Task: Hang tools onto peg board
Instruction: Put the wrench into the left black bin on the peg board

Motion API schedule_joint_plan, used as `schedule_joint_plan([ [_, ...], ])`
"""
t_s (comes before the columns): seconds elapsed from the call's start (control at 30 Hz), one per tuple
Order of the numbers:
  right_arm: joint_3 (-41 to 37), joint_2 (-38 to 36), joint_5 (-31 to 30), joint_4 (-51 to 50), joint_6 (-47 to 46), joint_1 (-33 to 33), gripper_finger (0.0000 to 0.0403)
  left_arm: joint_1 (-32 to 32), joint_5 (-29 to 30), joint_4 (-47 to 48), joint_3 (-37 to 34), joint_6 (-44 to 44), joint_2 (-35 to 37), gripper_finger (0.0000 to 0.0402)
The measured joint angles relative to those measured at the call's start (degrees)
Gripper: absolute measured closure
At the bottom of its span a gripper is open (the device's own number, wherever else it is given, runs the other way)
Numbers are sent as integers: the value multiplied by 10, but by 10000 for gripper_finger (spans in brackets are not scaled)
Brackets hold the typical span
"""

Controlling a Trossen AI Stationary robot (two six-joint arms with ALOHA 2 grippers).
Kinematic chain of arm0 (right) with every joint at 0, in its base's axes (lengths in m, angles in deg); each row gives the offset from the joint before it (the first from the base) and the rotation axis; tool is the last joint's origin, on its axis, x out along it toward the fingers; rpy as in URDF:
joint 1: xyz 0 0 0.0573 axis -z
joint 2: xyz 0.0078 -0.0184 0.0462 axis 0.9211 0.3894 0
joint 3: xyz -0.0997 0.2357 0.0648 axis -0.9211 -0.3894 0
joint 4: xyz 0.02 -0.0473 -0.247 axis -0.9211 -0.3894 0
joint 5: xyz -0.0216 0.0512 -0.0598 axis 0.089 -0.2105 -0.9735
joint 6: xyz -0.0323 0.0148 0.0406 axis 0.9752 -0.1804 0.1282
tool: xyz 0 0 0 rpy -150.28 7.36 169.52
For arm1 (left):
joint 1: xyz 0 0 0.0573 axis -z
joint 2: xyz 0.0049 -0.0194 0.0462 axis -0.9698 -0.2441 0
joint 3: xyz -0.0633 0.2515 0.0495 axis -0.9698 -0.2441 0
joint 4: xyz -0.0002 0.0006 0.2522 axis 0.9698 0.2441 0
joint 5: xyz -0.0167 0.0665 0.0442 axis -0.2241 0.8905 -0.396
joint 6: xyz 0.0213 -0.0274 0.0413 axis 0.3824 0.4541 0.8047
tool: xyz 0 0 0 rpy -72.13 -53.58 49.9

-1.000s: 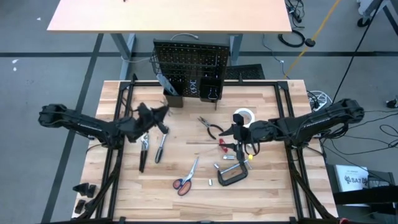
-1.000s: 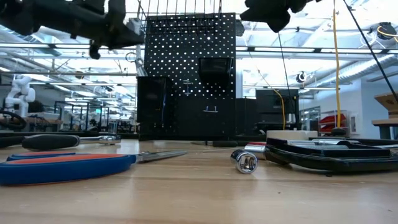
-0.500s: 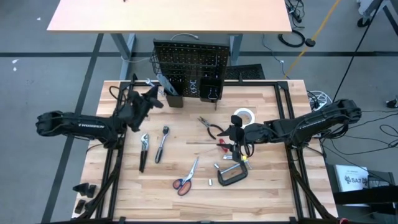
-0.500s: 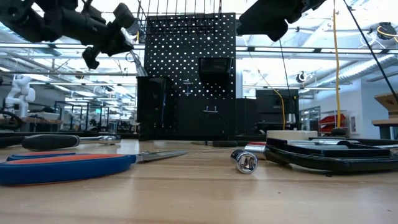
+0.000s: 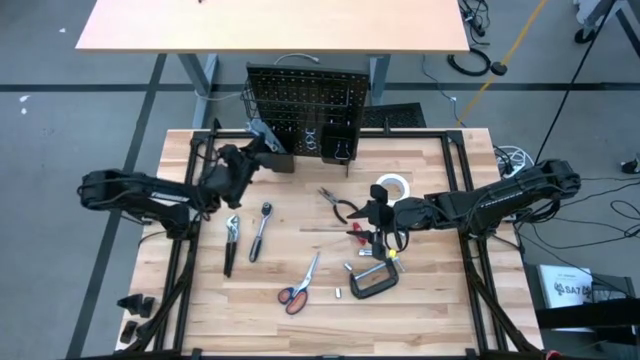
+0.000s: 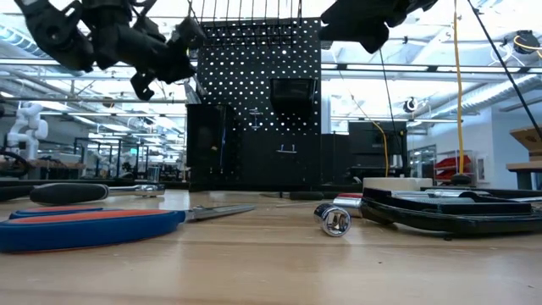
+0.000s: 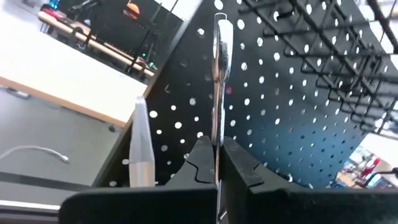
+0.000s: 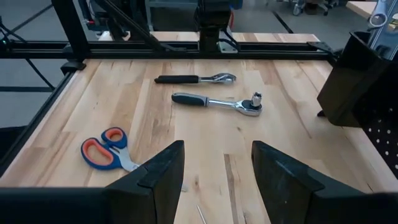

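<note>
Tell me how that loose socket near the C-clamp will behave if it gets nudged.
The socket lies on its side on the flat table, so it would likely roll. It looks like shiny metal, so probably slippery, stiff and heavy for its size. The C-clamp close beside it might stop it.

The left gripper (image 5: 252, 143) is raised near the table's far edge, fingers closed. The right gripper (image 5: 378, 222) hovers mid-table, fingers apart.

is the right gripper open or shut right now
Open. In the right wrist view the right gripper shows its two dark fingers well apart, with bare tabletop between them and nothing held.
</note>
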Motion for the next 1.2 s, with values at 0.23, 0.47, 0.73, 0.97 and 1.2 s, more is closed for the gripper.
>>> schedule_joint_plan([
  [0.23, 0, 0, 2, -5, 0, 0, 221, -1, 35, -53, 1, 27, -59, 402],
  [0.47, 0, 0, 3, -5, 0, 0, 221, 0, 41, -84, 2, 75, -80, 402],
  [0.73, 0, 0, 3, -5, 0, 0, 221, 0, 35, -66, 2, 127, -79, 402],
  [0.97, 0, 0, 3, -5, 0, 0, 221, -1, 17, -37, 3, 124, -79, 376],
  [1.2, 0, 0, 3, -5, 0, 0, 221, -1, 8, -38, 3, 124, -79, 336],
])
